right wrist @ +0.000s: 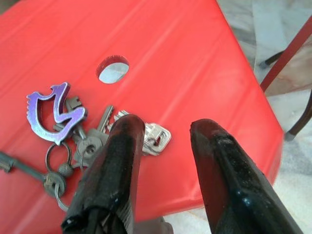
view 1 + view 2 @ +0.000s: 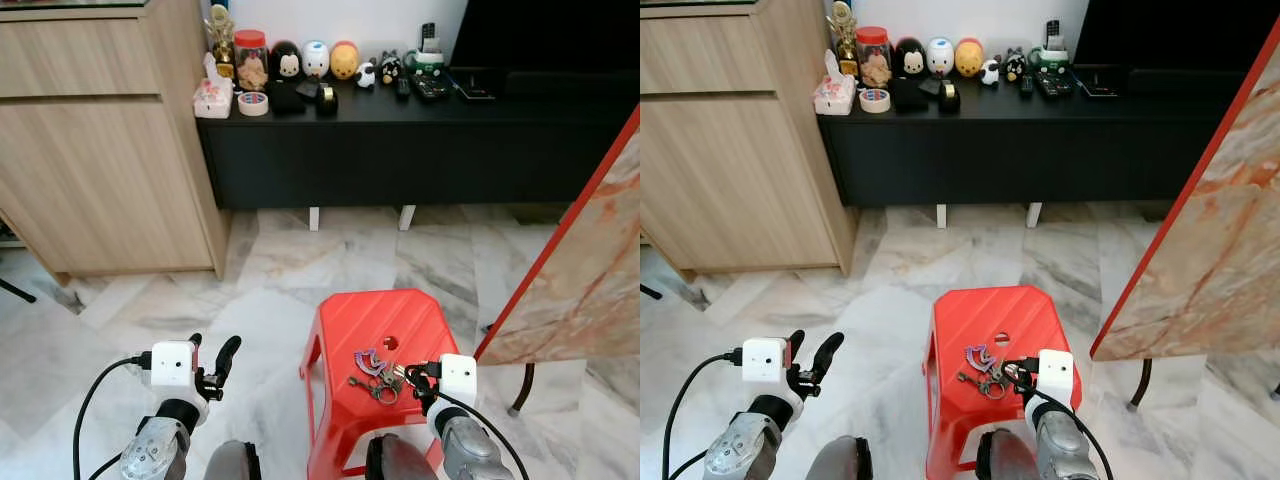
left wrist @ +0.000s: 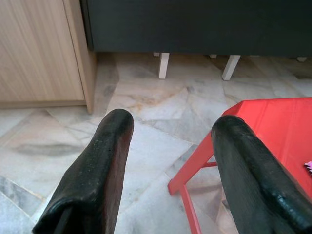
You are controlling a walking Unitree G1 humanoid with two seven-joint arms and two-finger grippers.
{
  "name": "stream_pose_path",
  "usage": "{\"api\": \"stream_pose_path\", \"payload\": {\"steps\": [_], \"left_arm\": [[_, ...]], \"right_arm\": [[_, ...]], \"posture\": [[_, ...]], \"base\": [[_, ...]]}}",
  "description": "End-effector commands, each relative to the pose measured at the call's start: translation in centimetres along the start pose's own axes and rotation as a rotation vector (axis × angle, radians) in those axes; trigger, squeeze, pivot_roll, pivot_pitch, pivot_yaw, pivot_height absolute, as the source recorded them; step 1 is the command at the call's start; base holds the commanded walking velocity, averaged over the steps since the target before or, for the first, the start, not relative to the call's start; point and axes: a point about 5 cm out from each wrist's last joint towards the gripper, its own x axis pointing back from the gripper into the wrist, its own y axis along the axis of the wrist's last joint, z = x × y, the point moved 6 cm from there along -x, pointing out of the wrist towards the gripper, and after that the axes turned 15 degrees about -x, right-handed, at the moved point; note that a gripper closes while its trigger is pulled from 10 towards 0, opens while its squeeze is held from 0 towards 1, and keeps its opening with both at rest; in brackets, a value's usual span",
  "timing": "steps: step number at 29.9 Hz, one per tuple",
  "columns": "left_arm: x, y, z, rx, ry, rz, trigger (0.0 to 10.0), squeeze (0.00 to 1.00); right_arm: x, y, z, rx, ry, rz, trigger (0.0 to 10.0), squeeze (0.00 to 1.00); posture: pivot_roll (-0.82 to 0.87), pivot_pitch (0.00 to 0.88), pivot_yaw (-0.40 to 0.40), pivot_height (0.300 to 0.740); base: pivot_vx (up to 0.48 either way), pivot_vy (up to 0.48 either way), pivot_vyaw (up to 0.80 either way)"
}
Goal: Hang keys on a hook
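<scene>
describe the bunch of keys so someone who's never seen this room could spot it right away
Find the red plastic stool on the marble floor, in front of the black cabinet. The keys lie on its seat near the round hole, by the right claw. A purple bird-shaped charm marks them.

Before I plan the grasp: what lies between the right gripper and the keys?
Nothing: in the right wrist view the right gripper's open fingers hover right over the keys on the red stool.
</scene>
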Motion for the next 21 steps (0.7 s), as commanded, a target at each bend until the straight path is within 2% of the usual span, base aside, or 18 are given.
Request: {"api": "stream_pose_path", "payload": {"steps": [1,4,7,11,16,19,21], "left_arm": [[0.2,0.2,-0.1,-0.012,-0.008,0.002,10.0,0.00],[0.3,0.2,-0.1,-0.013,-0.007,0.005,10.0,0.00],[0.4,0.2,-0.1,-0.013,-0.006,0.006,10.0,0.00],[0.6,0.1,0.1,-0.015,0.000,0.010,10.0,0.00],[0.8,0.0,0.3,-0.018,0.005,0.016,10.0,0.00],[0.9,-0.1,0.4,-0.019,0.006,0.021,10.0,0.00],[0.9,-0.1,0.4,-0.019,0.007,0.023,10.0,0.00]], "right_arm": [[-0.1,-0.2,-0.1,-0.020,-0.024,0.028,10.0,0.00],[-0.4,-0.4,0.6,-0.140,-0.020,0.064,10.0,0.00],[-0.4,-0.9,0.6,-0.152,-0.031,0.098,10.0,0.00],[-0.5,-1.2,1.7,-0.274,-0.007,0.132,10.0,0.00],[-0.6,-0.8,1.8,-0.275,-0.015,0.115,10.0,0.00],[-0.7,-0.1,1.7,-0.301,-0.018,0.074,10.0,0.00],[-0.7,0.4,1.5,-0.358,-0.019,0.042,10.0,0.00]], "posture": [[0.05,0.100,-0.061,0.616],[0.06,0.114,-0.062,0.616],[0.06,0.116,-0.063,0.616],[0.07,0.127,-0.065,0.616],[0.07,0.137,-0.067,0.616],[0.07,0.141,-0.068,0.616],[0.06,0.144,-0.068,0.616]], "base": [[0.000,0.000,0.00],[0.000,0.000,0.00],[0.000,0.000,0.00],[0.000,0.000,0.00],[0.000,0.000,0.00],[0.000,0.000,0.00],[0.000,0.000,0.00]]}}
